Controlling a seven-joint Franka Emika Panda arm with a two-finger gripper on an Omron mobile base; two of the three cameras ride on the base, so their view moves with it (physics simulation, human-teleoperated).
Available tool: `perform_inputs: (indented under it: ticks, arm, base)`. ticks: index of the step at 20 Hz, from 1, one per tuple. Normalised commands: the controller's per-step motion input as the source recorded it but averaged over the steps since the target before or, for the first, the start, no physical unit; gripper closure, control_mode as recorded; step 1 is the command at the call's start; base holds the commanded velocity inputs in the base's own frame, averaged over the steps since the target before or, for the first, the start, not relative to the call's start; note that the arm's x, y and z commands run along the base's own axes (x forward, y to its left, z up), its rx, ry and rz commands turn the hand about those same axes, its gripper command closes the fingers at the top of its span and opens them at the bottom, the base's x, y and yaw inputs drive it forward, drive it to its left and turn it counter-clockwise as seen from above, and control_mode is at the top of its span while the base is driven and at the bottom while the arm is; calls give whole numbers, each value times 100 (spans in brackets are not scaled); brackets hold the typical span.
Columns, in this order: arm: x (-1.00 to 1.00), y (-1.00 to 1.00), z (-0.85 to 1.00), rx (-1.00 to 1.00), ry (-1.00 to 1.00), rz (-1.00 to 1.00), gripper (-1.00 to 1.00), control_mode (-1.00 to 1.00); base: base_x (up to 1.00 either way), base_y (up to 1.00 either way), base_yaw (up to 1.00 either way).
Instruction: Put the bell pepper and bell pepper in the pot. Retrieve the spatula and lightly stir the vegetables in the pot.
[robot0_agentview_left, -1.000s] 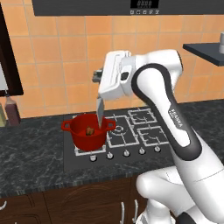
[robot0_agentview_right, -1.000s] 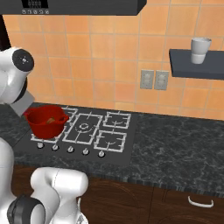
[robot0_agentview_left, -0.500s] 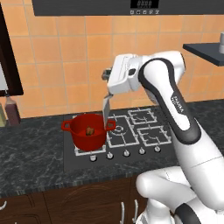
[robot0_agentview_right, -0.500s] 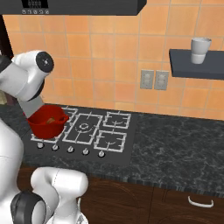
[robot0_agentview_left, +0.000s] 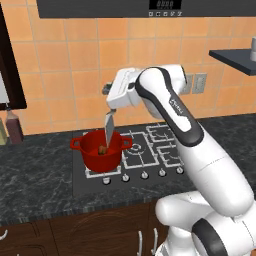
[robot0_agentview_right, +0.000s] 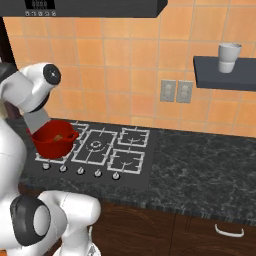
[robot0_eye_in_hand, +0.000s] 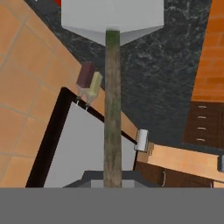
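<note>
My gripper (robot0_agentview_left: 111, 111) is shut on the spatula (robot0_agentview_left: 108, 131), which hangs blade-down from it. The pale blade hangs just above the red pot (robot0_agentview_left: 95, 155), which stands on the front left burner. A small red-orange bell pepper (robot0_agentview_left: 102, 149) lies on the pot's bottom, below the blade's tip. From the right base view the pot (robot0_agentview_right: 50, 145) sits to the right of my arm, and an orange piece (robot0_agentview_right: 59, 137) shows inside it. Looking along the hand, the spatula's handle (robot0_eye_in_hand: 112, 113) runs up to the flat grey-white blade (robot0_eye_in_hand: 112, 15).
The pot rests on a black hob (robot0_agentview_left: 155, 152) set in a dark stone counter (robot0_agentview_left: 35, 180). A dark brown bottle (robot0_agentview_left: 13, 128) stands at the counter's far left by the wall. A white cup (robot0_agentview_right: 229, 57) sits on a wall shelf at the right.
The spatula swung right over the pot's right handle, then came back left and lower, so its blade is now just above the pot. The pot has stayed put.
</note>
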Motion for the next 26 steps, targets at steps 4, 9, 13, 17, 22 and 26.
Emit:
perform_inputs:
  ticks: [4, 9, 13, 17, 22, 26]
  arm:
    - [61, 18, -56, 0, 1, -2, 100, -100]
    - [51, 11, -60, 0, 0, -1, 100, -100]
    - [49, 0, -57, 0, 0, -2, 100, -100]
    - [36, 0, -57, 0, 0, 0, 100, -100]
    - [23, -1, -47, 0, 0, -2, 100, -100]
    - [0, -6, -45, 0, -1, -3, 100, -100]
  base:
    - [0, 0, 0]
    - [0, 0, 0]
    - [0, 0, 0]
    - [0, 0, 0]
    - [0, 0, 0]
    - [0, 0, 0]
